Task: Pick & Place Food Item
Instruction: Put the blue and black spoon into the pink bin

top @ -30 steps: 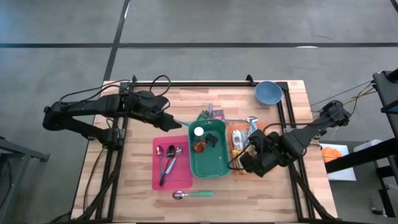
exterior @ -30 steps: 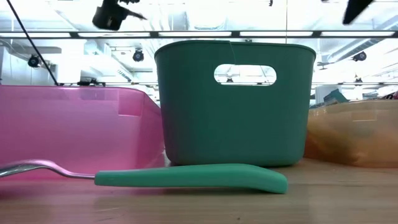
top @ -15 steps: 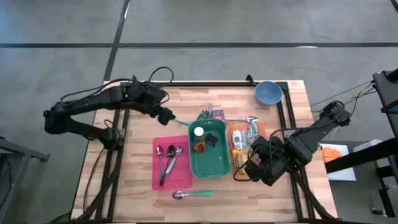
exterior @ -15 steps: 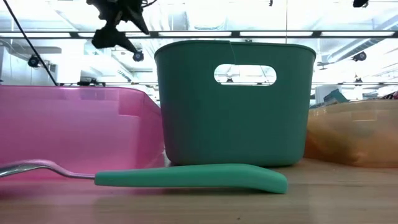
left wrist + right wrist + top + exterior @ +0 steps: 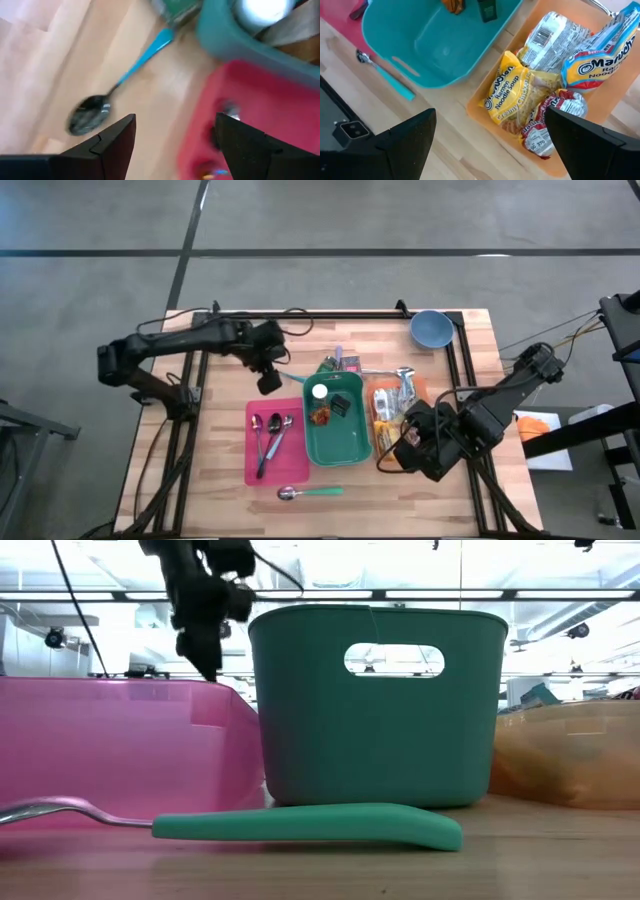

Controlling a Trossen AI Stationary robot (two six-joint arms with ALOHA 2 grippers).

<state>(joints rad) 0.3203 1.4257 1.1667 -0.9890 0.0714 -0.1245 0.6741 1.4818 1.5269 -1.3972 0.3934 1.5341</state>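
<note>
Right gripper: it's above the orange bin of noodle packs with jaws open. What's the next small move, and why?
Probably draw the right gripper away from the yellow ramen pack, toward the front right, clear of the orange bin. Its jaws stand open and empty, and it's already easing toward the front.

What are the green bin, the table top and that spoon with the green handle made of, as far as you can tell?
The green bin looks like moulded plastic: smooth, matte, one even colour, with a cut-out handle slot. The table top looks like wood, pale planks with visible grain. The spoon seems to have a shiny metal bowl and a matte green handle, likely plastic.
</note>
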